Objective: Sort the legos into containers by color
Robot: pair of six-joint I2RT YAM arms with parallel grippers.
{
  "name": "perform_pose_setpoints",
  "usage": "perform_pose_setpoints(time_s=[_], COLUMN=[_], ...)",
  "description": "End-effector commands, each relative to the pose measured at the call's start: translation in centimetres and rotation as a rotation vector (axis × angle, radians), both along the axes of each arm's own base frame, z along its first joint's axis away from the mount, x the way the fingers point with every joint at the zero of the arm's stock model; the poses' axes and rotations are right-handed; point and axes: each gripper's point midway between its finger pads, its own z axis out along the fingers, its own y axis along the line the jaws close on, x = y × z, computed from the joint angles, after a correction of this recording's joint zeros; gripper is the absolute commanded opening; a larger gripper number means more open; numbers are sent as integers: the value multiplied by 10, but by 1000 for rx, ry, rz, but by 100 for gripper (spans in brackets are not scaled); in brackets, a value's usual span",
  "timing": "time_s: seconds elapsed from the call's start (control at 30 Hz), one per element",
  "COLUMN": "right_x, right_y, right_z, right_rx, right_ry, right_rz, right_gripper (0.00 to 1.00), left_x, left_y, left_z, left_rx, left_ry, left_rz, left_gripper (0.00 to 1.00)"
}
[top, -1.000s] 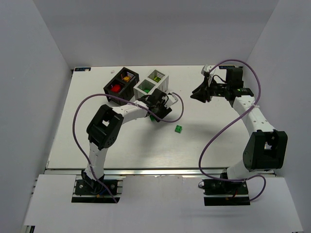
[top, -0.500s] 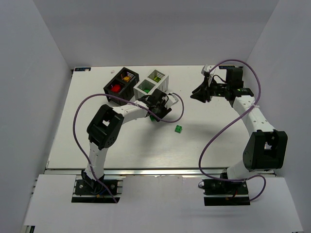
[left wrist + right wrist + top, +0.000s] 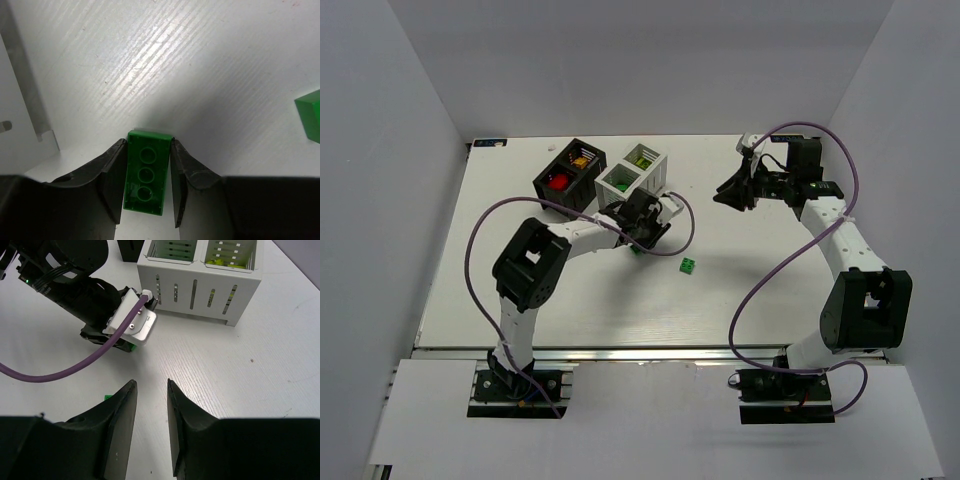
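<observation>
Left tool clamped across narrow width of green oblong plastic brick. Brick's long axis runs along fingers, down at white table (resting or just lifted, cannot tell). White slatted rack just beyond left tool, green-holding compartment nearer. Right tool half-spread, empty, well apart.

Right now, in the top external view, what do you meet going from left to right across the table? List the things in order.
black container → white container → loose green lego → right gripper. The left gripper and its held green lego overlap the white container, so they are left out.
</observation>
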Motion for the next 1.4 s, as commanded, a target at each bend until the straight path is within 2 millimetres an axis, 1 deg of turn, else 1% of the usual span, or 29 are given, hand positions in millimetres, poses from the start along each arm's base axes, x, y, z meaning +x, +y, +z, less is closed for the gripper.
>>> perform_pose_setpoints(time_s=[0.0,0.03,0.07,0.13,0.17,0.27,0.3,0.37,0.4,0.47,0.5,0.57,0.6,0.67,0.7,0.77,0.8,0.83,0.87,0.93,0.97,1.0,1.03,1.07,1.1,1.17,1.23,1.33,1.37], right_x=[-6,-6,-7,-7,-7,-8,-8,-8,-9,-9,-10,-11,-11,-13,-14,-14,-15,-15,-16,-16,-17,-17,-17,-18,-18,-19,-20,-21,-22], right_y=[1,0,0,0,-1,-1,-1,-2,-3,-3,-3,-3,-4,-4,-4,-4,-4,-4,-4,-4,-4,-4,-4,-4,-4,-5,-5,-5,-5], right_z=[12,12,13,12,13,11,11,9,8,7,7,5,5,5,4,4,3,3,3,4,3,2,2,2,1,-2,-4,-8,-9], right_rx=[22,22,23,22,21,18,17,14,14,13,12,9,9,8,8,9,9,9,9,11,10,9,9,10,10,8,5,-2,-5], right_ry=[-36,-36,-39,-38,-42,-39,-39,-32,-29,-25,-27,-22,-22,-25,-21,-26,-23,-23,-23,-24,-21,-20,-20,-19,-17,-12,-10,-5,-4], right_rz=[15,14,14,13,10,6,5,-1,-1,-5,-7,-9,-12,-13,-13,-14,-14,-14,-14,-13,-13,-15,-15,-15,-15,-16,-14,-9,-5], right_gripper=[36,36,36,36,35,32,30,26,25,22,20,19,18,18,18,17,18,18,18,18,17,18,18,18,18,18,22,24,24], left_x=[-30,-29,-27,-26,-23,-17,-13,-6,0,7,13,22,28,40,47,59,67,73,83,93,101,106,110,116,120,126,131,136,137], left_y=[0,-2,-7,-13,-17,-21,-19,-19,-13,-12,-6,-4,2,8,16,24,32,36,42,45,48,48,48,49,50,53,53,58,60], left_z=[1,7,24,43,64,97,117,140,156,179,194,217,225,247,254,263,265,265,265,266,257,259,255,247,248,243,234,226,224], left_rx=[-52,-74,-119,-178,-222,-300,-337,-404,-447,-515,-557,-619,-646,-702,-727,-765,-774,-780,-791,-803,-797,-802,-799,-793,-792,-790,-778,-763,-760], left_ry=[115,107,84,66,31,-15,-44,-66,-81,-110,-127,-163,-176,-229,-244,-278,-292,-300,-316,-331,-319,-326,-325,-318,-325,-324,-313,-312,-313], left_rz=[14,19,30,36,36,63,77,114,143,151,174,184,210,226,250,286,306,321,341,352,368,371,377,386,395,404,418,446,452], left_gripper=[28,24,22,20,19,18,18,18,18,18,18,18,18,18,18,18,18,18,18,18,18,18,18,18,18,19,20,23,26])
